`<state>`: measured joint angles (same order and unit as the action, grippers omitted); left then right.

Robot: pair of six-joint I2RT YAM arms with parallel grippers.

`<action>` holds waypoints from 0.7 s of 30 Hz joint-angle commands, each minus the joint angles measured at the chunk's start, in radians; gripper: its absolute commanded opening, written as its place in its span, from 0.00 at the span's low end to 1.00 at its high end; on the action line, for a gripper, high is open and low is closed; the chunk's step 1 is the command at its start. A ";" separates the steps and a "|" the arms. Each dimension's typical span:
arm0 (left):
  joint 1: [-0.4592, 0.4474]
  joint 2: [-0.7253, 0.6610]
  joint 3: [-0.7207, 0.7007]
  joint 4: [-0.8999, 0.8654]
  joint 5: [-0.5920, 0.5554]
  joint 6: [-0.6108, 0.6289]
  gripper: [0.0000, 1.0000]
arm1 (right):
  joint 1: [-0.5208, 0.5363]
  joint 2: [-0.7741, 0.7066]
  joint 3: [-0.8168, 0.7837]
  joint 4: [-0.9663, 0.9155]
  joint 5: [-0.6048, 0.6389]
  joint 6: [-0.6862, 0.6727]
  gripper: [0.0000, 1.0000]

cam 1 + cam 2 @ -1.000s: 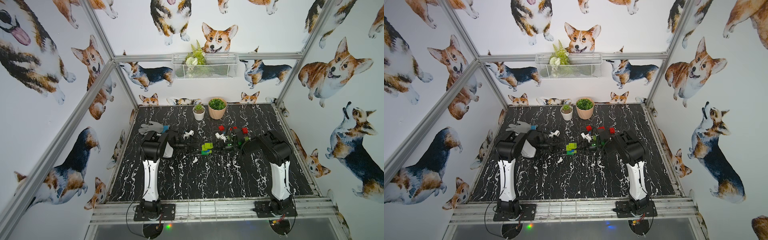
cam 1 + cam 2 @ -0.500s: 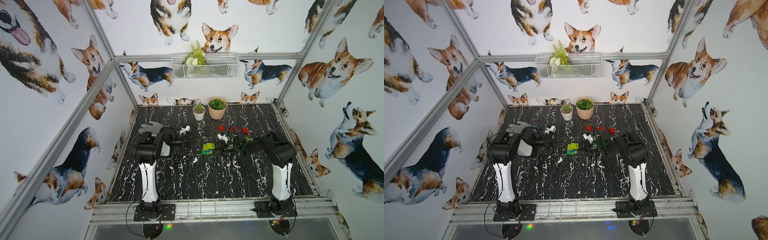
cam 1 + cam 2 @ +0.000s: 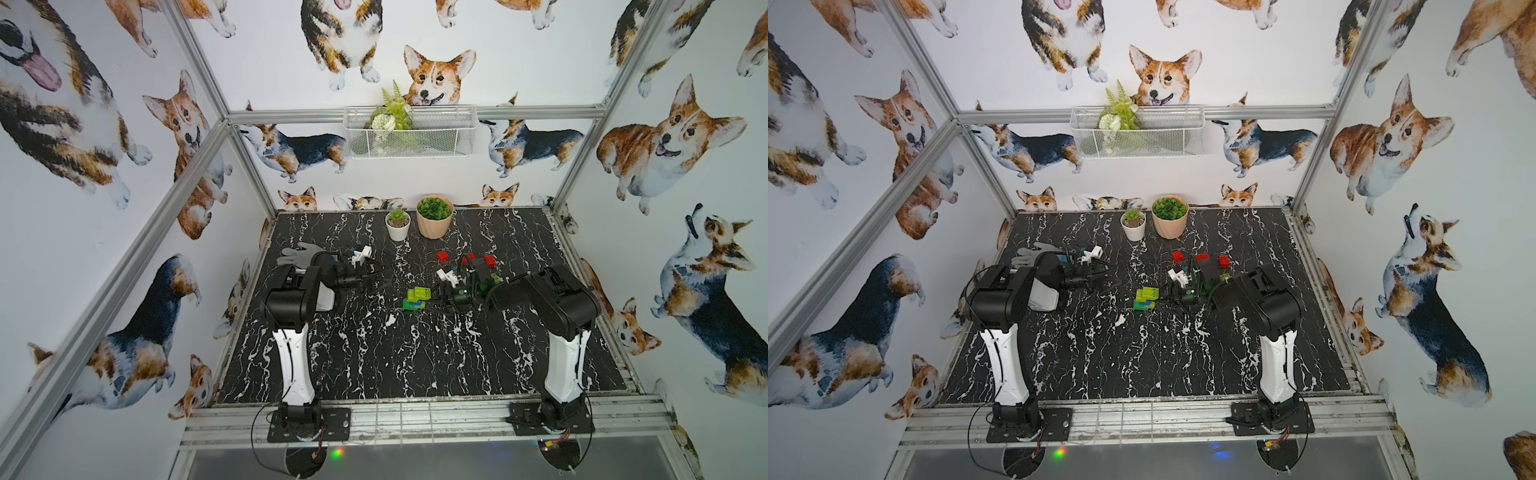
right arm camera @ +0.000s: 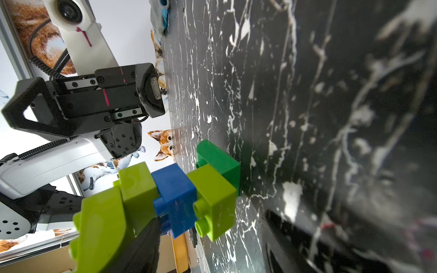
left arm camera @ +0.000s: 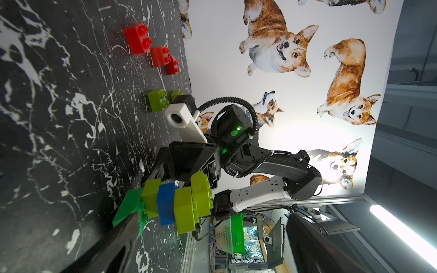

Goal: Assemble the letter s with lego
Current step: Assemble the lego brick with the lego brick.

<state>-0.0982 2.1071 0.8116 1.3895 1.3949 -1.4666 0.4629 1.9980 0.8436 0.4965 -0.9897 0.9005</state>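
Observation:
The lego stack point(image 3: 415, 298) point(image 3: 1146, 299) stands mid-table: lime green bricks on top, then a blue brick point(image 4: 173, 196), another lime one and a dark green base point(image 4: 220, 163). My right gripper point(image 3: 437, 299) point(image 4: 212, 219) is open. Its fingers point(image 4: 142, 248) straddle the stack's right side, and there is a gap to the far finger. My left gripper point(image 3: 372, 277) point(image 5: 212, 248) is wide open and empty, a short way left of the stack point(image 5: 177, 203). Three red bricks point(image 3: 443, 256) point(image 5: 137, 37) lie behind the right arm. Loose lime bricks point(image 5: 156, 100) lie beside them.
Two plant pots point(image 3: 434, 216) point(image 3: 398, 224) stand at the back of the table. A grey glove point(image 3: 297, 254) lies behind the left arm. A wire basket point(image 3: 409, 131) hangs on the back wall. Metal frame rails border the black marble tabletop point(image 3: 374, 353).
My left gripper has drawn back to the left, away from the stack. The right gripper's jaws have widened around the stack, which stays standing on the table.

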 commanded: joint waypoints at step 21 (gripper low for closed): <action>-0.051 -0.292 0.385 -1.953 -0.473 1.358 1.00 | 0.004 -0.018 -0.014 -0.087 0.114 0.021 0.67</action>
<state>-0.1452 1.8282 1.1954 -0.4576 0.9722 -0.1833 0.4648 1.9846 0.8398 0.4854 -0.9699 0.9157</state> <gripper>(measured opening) 0.996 0.670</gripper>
